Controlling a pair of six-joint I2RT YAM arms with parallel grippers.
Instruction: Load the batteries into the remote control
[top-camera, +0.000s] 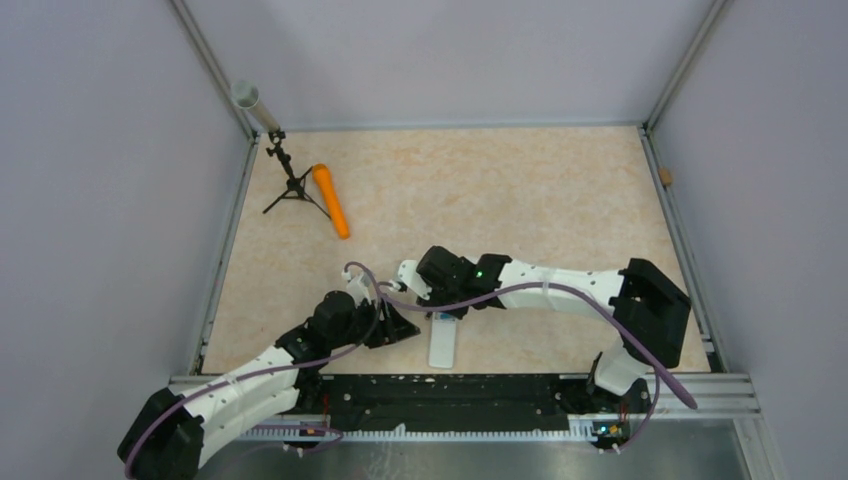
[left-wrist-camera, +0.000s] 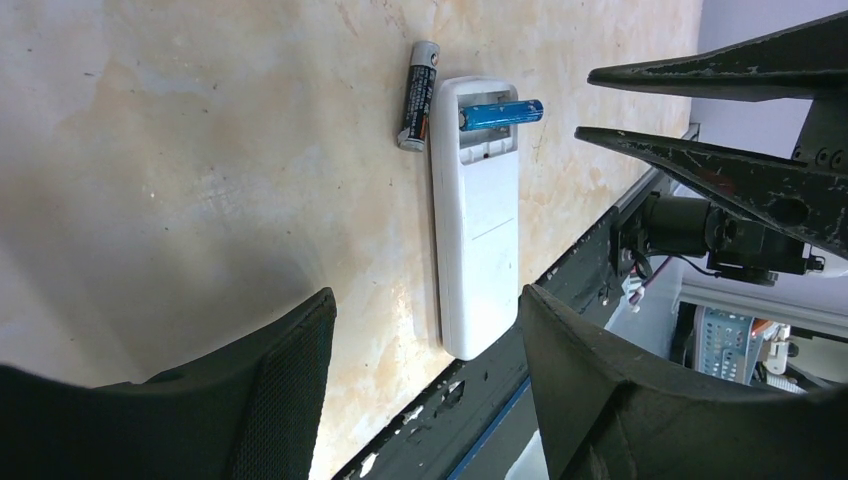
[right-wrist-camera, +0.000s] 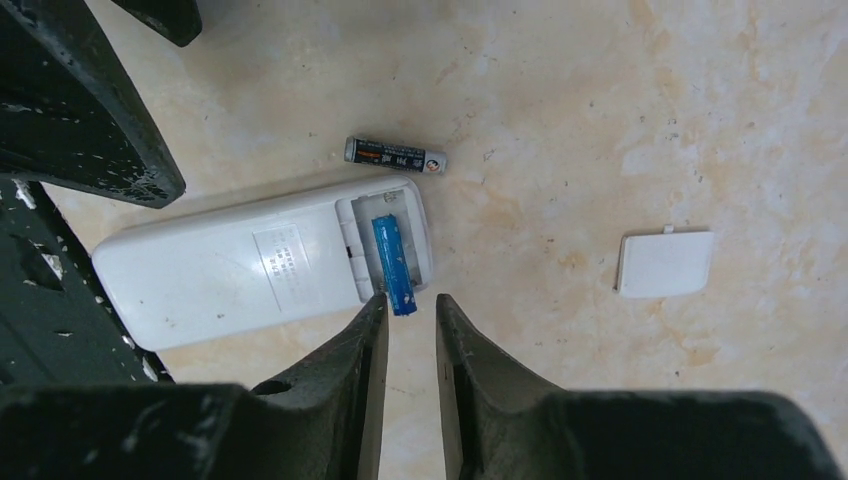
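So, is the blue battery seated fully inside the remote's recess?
No, the blue battery lies across the remote control's recess, one end sticking out past the edge.

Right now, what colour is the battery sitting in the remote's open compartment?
That battery is bright blue, clearest in the right wrist view.

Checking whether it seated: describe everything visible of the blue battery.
The blue battery is a slim, glossy blue cylinder lying crosswise in the open recess of the white remote control, not seated: one end overhangs the remote's edge. The right pincer, slightly open, sits right at that end; contact is unclear.
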